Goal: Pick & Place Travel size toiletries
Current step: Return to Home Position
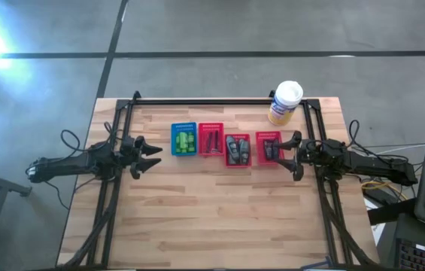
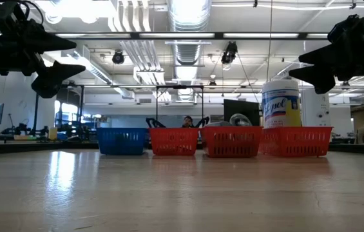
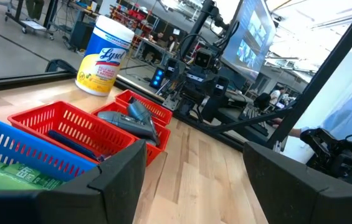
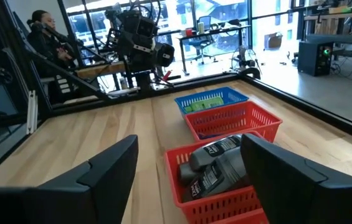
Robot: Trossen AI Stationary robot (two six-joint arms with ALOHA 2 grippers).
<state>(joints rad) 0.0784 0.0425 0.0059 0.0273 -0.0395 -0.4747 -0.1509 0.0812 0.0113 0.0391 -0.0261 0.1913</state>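
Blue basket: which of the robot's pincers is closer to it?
Left. The left pincer hovers open just beside the blue basket, on its outer side; the right pincer, also open, has its tips over the last red basket at the row's other end.

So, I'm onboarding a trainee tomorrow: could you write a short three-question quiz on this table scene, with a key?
1. True or false: the green packets lie in the blue basket.
2. How many red baskets stand in the row? A two, B three, C four.
3. Fill in: the left pincer and the right pincer are both ___ and hold nothing.
Key: 1 true; 2 B; 3 open.
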